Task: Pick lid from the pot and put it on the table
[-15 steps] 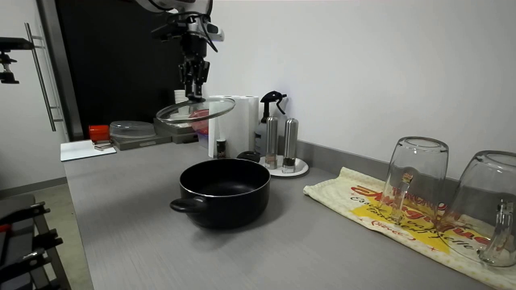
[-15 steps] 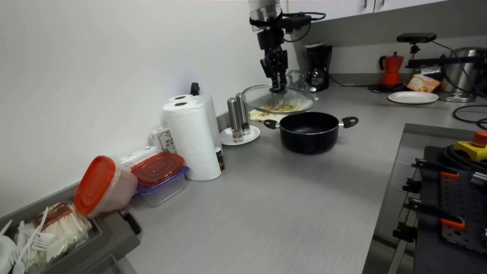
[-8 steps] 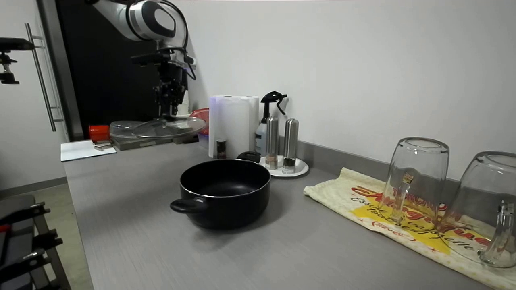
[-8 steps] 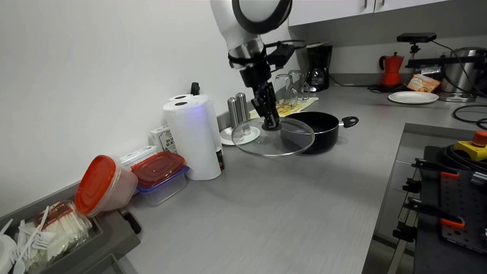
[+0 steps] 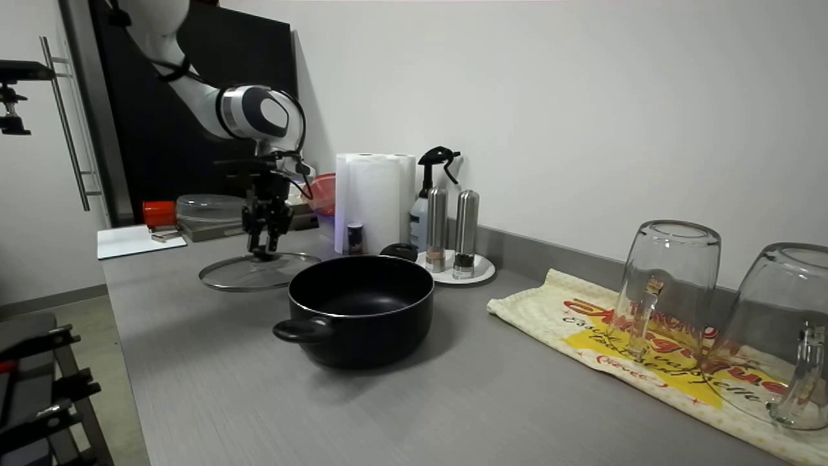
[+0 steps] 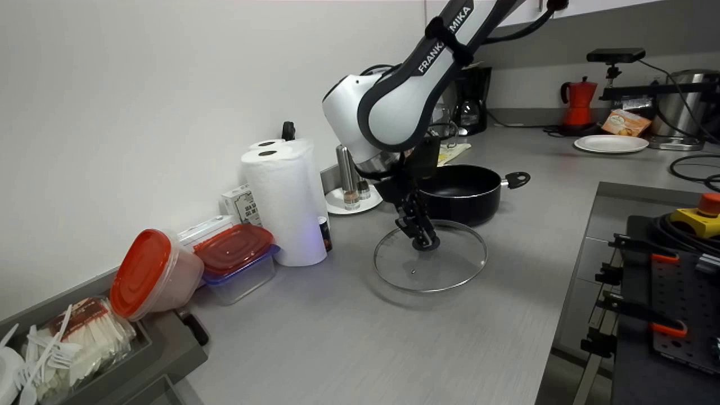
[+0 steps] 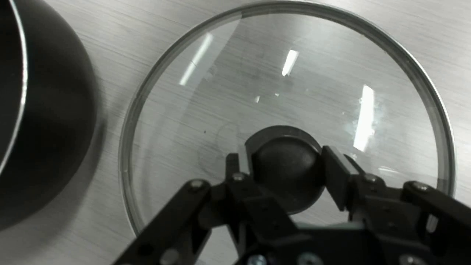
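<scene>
Glass lid (image 6: 444, 264), round + clear, w/ thin metal rim and black centre knob, is way lower than half a sec ago: then up in the air, now down at or just above the matte grey countertop table (image 6: 349, 337), beside the wide, low black pot (image 5: 369, 336), which sits in the same spot. Wrist view shows bare strip btwn lid and pot, so apart. Black gripper (image 7: 284, 160) is drawn in to knob width, a finger either side, lid held by knob, approx level. Can't say if rim fully touches yet. For task: lid's off, placing prob. nearly done; next = settle flat, let go, lift clear. Risk: rim nudges pot if arm drifts. Containers: pot uncovered, nothing visible inside. Red-lidded round clear plastic tub (image 6: 180, 281) is tilted over; red-topped rectangular clear plastic box (image 6: 242, 284) w/ blue rim next to it; contents of both unclear. Dark grey tray (image 6: 174, 349) holds white plastic cutlery (image 6: 67, 351), some bagged. Small white round plate (image 5: 485, 268) carries two tall silver grinders (image 5: 466, 226). Two clear glass mugs (image 5: 679, 272) stand upside down on yellow/red print cloth (image 5: 550, 301).
</scene>
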You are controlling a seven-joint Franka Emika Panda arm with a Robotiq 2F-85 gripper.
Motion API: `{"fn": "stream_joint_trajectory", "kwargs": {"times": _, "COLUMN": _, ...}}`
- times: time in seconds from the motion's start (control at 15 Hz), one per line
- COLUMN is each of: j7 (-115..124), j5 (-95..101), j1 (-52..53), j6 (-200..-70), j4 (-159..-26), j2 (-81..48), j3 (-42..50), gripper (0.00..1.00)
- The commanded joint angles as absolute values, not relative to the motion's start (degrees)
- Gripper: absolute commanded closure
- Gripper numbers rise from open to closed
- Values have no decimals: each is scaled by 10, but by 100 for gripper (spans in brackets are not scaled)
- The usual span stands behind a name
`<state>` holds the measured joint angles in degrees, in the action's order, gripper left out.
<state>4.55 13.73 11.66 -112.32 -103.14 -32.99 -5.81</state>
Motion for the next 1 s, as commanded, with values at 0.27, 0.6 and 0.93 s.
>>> {"fn": "stream_joint_trajectory", "kwargs": {"times": 0.27, "j7": 74, "j5": 66, "j1": 101, "j6": -1152, "j4": -1003, "j2": -339, "j3": -55, "gripper": 75}}
{"fn": "stream_joint_trajectory", "kwargs": {"times": 0.6, "j7": 77, "j5": 22, "j1": 93, "j6": -1152, "j4": -987, "j2": -353, "j3": -54, "gripper": 75}}
{"fn": "stream_joint_trajectory", "kwargs": {"times": 0.93, "j7": 87, "j5": 30, "j1": 104, "j6": -1163, "j4": -996, "j2": -372, "j3": -49, "gripper": 75}}
